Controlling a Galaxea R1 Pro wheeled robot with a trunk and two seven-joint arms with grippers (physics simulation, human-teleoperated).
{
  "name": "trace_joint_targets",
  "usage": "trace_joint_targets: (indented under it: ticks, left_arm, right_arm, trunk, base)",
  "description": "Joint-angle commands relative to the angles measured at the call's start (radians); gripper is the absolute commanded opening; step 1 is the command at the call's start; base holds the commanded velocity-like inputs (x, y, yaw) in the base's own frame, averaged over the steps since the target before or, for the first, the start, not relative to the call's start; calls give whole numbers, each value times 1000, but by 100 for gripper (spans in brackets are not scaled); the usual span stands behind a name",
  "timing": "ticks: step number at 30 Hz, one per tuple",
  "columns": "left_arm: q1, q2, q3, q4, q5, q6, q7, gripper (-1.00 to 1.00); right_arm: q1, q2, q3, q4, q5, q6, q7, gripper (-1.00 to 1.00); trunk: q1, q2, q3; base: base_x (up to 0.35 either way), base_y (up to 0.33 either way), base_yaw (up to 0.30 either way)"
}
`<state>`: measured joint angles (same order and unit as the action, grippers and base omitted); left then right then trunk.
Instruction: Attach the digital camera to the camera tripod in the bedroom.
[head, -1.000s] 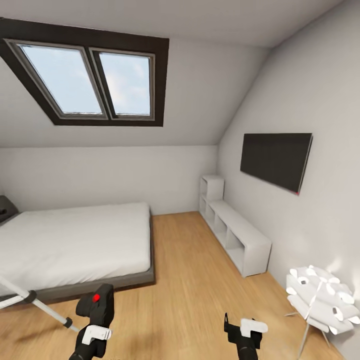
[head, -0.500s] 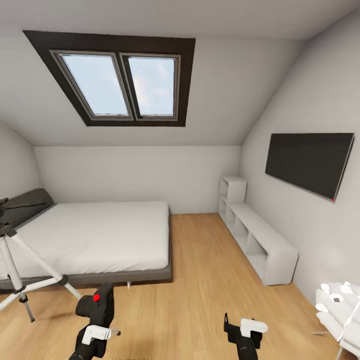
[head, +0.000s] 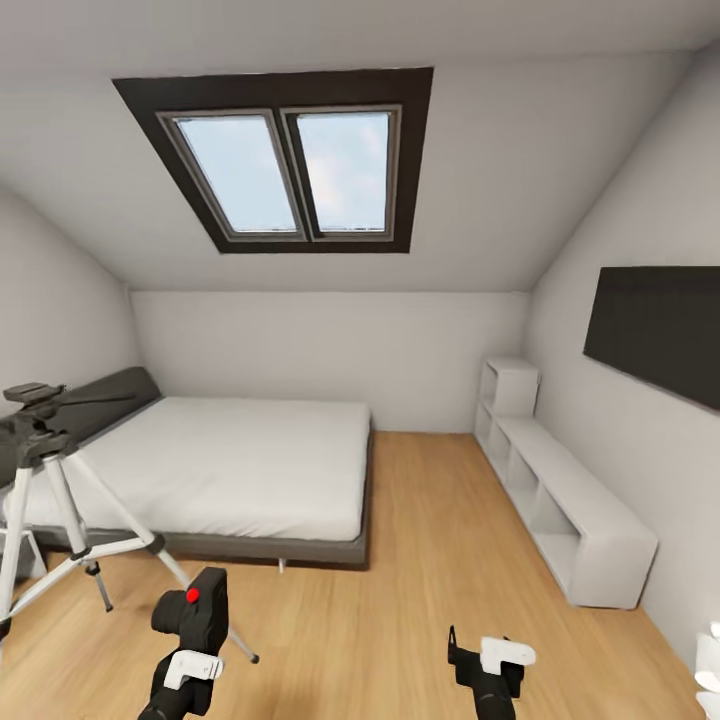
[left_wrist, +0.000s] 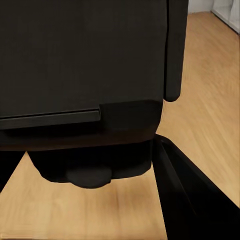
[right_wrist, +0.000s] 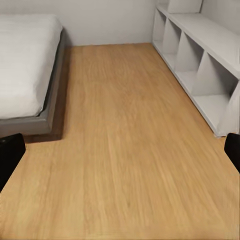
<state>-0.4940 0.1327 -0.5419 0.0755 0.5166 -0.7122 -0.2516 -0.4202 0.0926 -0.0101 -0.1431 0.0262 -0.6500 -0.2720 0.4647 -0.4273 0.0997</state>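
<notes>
Left gripper (head: 190, 640) clamped on digital camera (head: 196, 612), carried low at front-left; right gripper (head: 487, 660) spread wide, empty. Camera tripod (head: 50, 500) stands on wood floor beside bed (head: 230, 465), head bare. Pickup done; approach and mounting left

One tripod (head: 60, 500), one camera (head: 195, 610), one bed (head: 240, 470).
</notes>
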Motion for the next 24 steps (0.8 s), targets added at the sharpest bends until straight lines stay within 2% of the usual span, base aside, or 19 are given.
trace_joint_targets:
  ticks: [1, 24]
  left_arm:
    - [-1, -1, -5, 4, 10, -4, -6, -100]
    - [-1, -1, -6, 4, 10, -4, -6, -100]
  right_arm:
    - [0, 0, -1, 0, 3, -2, -4, 100]
    - [0, 1, -1, 0, 3, -2, -4, 100]
  trunk:
    - [1, -1, 0]
    - [1, -1, -12]
  base:
    - [179, -290, 286]
    - [174, -293, 279]
